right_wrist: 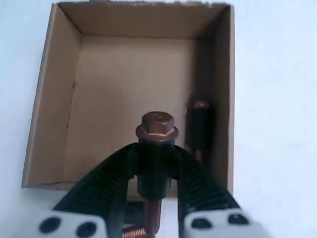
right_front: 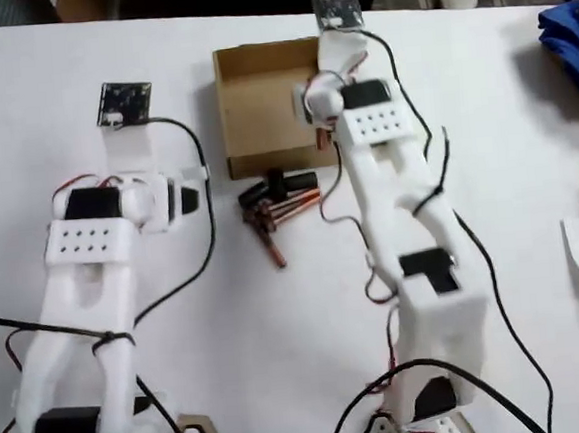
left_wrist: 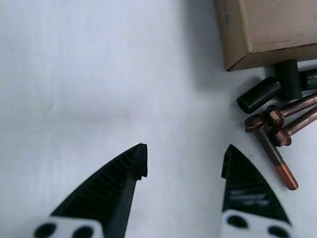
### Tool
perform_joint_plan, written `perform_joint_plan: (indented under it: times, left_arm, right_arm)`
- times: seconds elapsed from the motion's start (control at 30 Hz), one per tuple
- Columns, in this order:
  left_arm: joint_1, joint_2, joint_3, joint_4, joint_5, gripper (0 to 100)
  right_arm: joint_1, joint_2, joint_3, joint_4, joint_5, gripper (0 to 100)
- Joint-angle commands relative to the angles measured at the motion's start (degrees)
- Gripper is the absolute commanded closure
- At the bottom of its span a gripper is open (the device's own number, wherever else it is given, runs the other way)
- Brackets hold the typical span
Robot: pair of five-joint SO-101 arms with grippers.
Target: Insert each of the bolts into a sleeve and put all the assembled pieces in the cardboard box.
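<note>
There are two arms, one cardboard box (right_front: pixel 259 109), two assembled pieces, and a loose heap of parts. The heap holds three copper bolts (left_wrist: pixel 272 151) and two black sleeves (left_wrist: pixel 258 94) in full sight. A third dark piece, cut off at the edge of the left wrist view, looks like another sleeve.

Everything sits on a plain white worktop (right_front: pixel 258 329). A crumpled blue cloth (right_front: pixel 568 39) lies at its far right edge, and a dark strip of room runs beyond its far side.

The right gripper (right_wrist: pixel 156 151) hangs over the open box, close to the box's near wall. Its fingers are clamped on the black sleeve of one assembled piece (right_wrist: pixel 157 126). That piece's long axis runs in line with the fingers. The hexagonal head sticks out past the fingertips over the box floor, and the bare threaded end points back toward the wrist.

The other assembled piece (right_wrist: pixel 200 129) lies flat inside the box. It is just beside one side wall, with its length parallel to that wall.

The left gripper (left_wrist: pixel 183 163) is over bare worktop with its fingers wide apart and nothing between them. The heap is off to one side of it.

The heap lies on the worktop just outside the box's near wall, between the two arms. The three bolt heads are bunched together. Two shafts lie side by side and point toward the right arm. The third slants away toward the near edge of the worktop, threaded tip last. The sleeves lie between the bolts and the box, and one is close against the box's corner.
</note>
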Motion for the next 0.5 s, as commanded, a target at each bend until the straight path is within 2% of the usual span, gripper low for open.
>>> perform_joint_plan:
  times: [0.0,0.2,0.33,0.47]
  left_arm:
    - [-0.1,-0.7,-0.1,-0.4,-0.3,74]
    - [-0.1,-0.7,-0.1,-0.4,-0.4,74]
    - [-0.1,-0.6,0.0,-0.4,-0.4,74]
    - [-0.1,-0.5,0.0,-0.4,-0.4,74]
  right_arm:
    - [1.2,6.2,-15.8,2.9,0.5,97.8]
    - [1.8,19.5,-33.1,6.3,0.6,97.8]
    - [1.6,26.2,-42.3,6.7,5.5,97.8]
    - [1.5,30.6,-47.9,9.1,6.5,97.8]
